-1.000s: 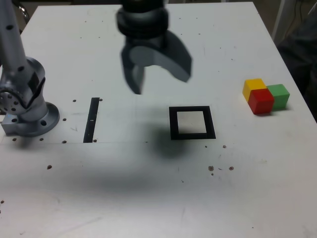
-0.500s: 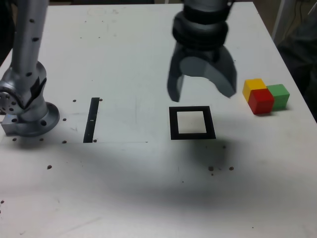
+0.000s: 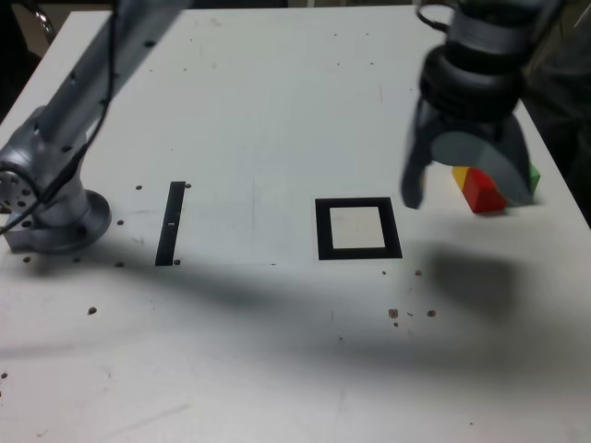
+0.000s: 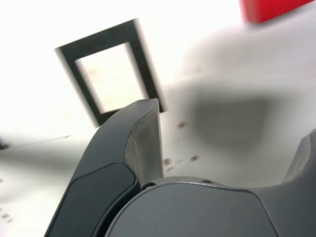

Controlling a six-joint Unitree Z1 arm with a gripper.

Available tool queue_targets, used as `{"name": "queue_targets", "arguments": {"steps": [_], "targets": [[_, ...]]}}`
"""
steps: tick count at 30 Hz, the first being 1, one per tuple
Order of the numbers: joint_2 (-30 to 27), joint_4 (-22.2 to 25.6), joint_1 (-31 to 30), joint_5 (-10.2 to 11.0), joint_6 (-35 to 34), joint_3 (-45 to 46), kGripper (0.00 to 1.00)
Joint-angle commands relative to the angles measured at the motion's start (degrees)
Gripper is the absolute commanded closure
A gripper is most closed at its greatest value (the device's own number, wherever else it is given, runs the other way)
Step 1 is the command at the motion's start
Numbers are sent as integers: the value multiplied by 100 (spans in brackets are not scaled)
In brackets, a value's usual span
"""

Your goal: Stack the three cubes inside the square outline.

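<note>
Table (image 3: 277, 323): we see white, marked top, square (image 3: 394, 231) bare.
Gripper (image 3: 468, 189): we have its jaws spread, nothing between them.
Cubes (image 3: 482, 192): bunched, partly hidden behind our gripper, toward the exterior view's right of the square; we judge that only our gripper has shifted rightward there, not the cubes.

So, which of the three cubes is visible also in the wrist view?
The red cube, partly cut off by the picture's edge; the yellow cube and the green cube show only in the exterior view.
</note>
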Motion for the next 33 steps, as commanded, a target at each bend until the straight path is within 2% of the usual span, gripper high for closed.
{"name": "queue_targets", "arguments": {"steps": [1,6,12,26,33], "targets": [[165,94,55,37,65,-364,3],[558,139,195,151,230,-792,3],[768,144,333,253,371,-813,3],[1050,144,472,340,572,-820,7],[1107,144,469,300,633,-851,7]]}}
